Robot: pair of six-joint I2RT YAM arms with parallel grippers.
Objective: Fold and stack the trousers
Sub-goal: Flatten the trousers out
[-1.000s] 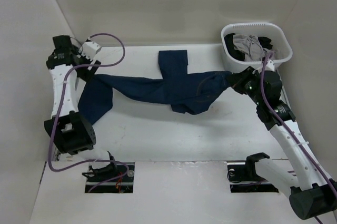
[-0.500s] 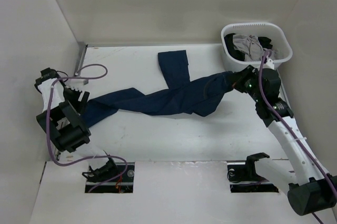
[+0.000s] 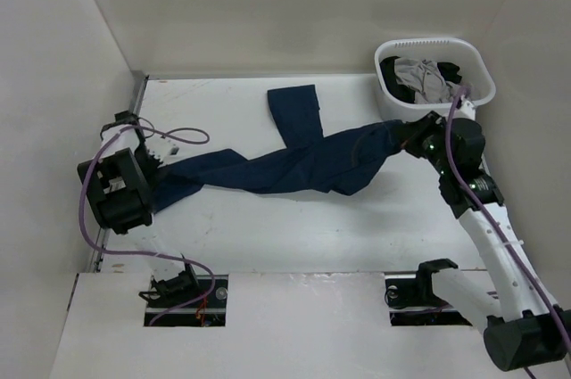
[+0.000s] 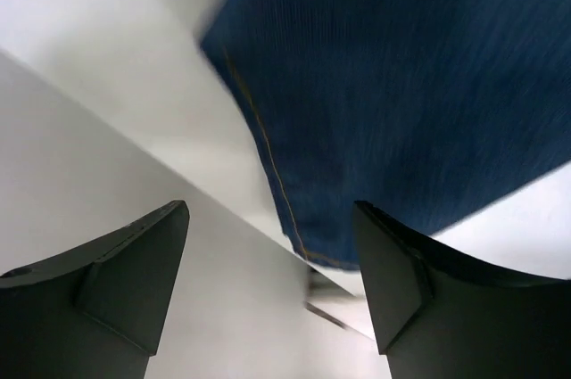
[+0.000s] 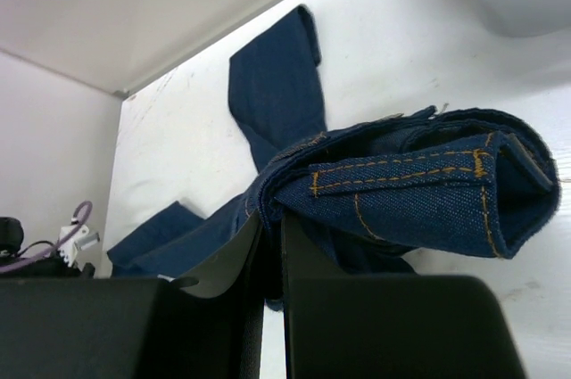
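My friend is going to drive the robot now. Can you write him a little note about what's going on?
The left gripper is open and holds nothing. It sits at the hem of one leg, at the left side of the table.
The right gripper is shut on the bunched end of the trousers, beside the white basket.
The trousers lie twisted across the table, one leg pointing at the back wall.
Done: no fold yet.
Left to do: straighten, fold, stack.
The grey and black clothes are in the basket.

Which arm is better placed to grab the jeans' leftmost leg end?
Left: the left gripper, open, faces the jeans' hem; the right gripper is shut on their other end near the basket.
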